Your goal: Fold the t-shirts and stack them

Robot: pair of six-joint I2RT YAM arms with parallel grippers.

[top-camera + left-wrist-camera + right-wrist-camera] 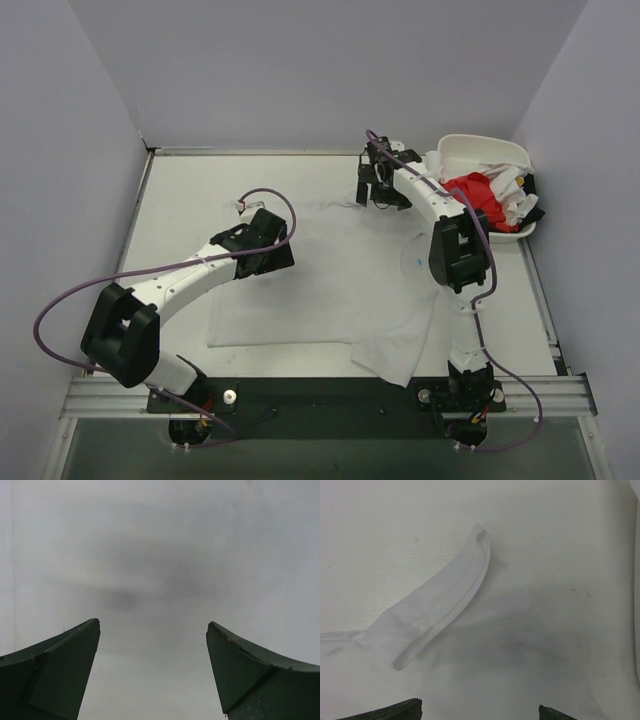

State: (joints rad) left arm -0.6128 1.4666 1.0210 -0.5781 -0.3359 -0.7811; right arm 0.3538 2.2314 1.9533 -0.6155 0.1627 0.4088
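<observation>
While the white t-shirt (320, 280) lies spread across the middle of the counter (180, 200), both my hands hang above it with nothing in them. My left hand (275, 248) is over the shirt's 9 o'clock side, fingers wide apart. In its own view the surface below is too blurred to tell cloth from counter. My right hand (378, 186) is up at the shirt's 1 o'clock corner, also spread wide, looking down on the far sleeve (440, 615). That sleeve lies curled over itself, its hemmed cuff pointing toward 1 o'clock in my wrist view.

The rest of the pile waits in the tub (480, 145) at 2 o'clock: the red t-shirt (478, 195) bundled among more white ones (512, 195).

I judge the job barely begun, with this first shirt laid out but not folded. To do the step well, I should come down on the sleeve near its cuff edge and pinch only the top layers. Then I can draw it flat before turning it in over the body. My left hand should press or pin the 9 o'clock side so the cloth doesn't drag. The near sleeve (395, 358) at 5 o'clock lies mostly flat and will want less care.
</observation>
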